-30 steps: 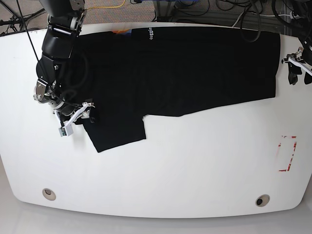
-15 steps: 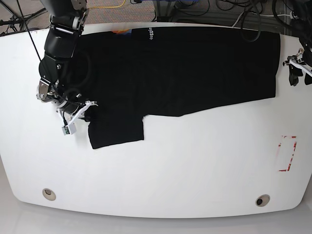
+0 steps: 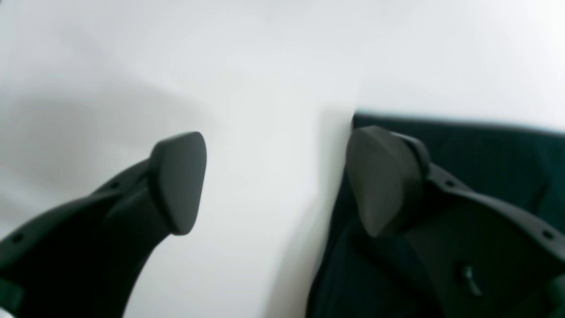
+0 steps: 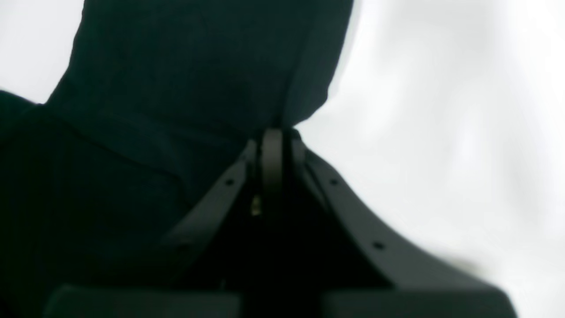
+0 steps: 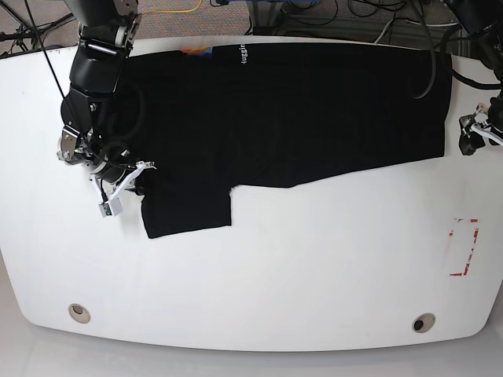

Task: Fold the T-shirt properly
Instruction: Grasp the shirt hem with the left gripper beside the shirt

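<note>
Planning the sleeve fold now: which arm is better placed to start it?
Probably the right: the right gripper is shut on the T-shirt at its sleeve. The left gripper is open beside the hem, holding nothing.

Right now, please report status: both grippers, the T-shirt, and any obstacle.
Right gripper shut on T-shirt sleeve edge. Left gripper open at the hem corner, holding nothing. T-shirt spread flat on the table. No obstacle seen.

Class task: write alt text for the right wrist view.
The right end effector is shut on an edge of the black T-shirt, which fills the upper left. The blurred white table fills the right.
</note>
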Tool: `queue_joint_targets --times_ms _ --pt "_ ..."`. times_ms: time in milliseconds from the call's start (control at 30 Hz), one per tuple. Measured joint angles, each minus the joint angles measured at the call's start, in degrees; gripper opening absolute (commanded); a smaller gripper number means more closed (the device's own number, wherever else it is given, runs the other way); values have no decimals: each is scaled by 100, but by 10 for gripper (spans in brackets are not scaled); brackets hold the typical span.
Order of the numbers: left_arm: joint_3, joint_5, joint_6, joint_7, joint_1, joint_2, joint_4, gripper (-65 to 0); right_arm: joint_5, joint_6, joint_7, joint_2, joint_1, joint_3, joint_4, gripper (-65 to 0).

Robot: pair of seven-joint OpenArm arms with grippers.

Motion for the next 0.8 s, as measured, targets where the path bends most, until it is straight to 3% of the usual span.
queue_joint_targets --times_ms 333,800 --pt "649 -9 -55 26 -507 24 -302 -156 -17 2 2 13 -2 4 0 -650" --pt "988 24 -63 24 -811 31 -1071 -157 -7 2 2 15 -2 13 0 -650"
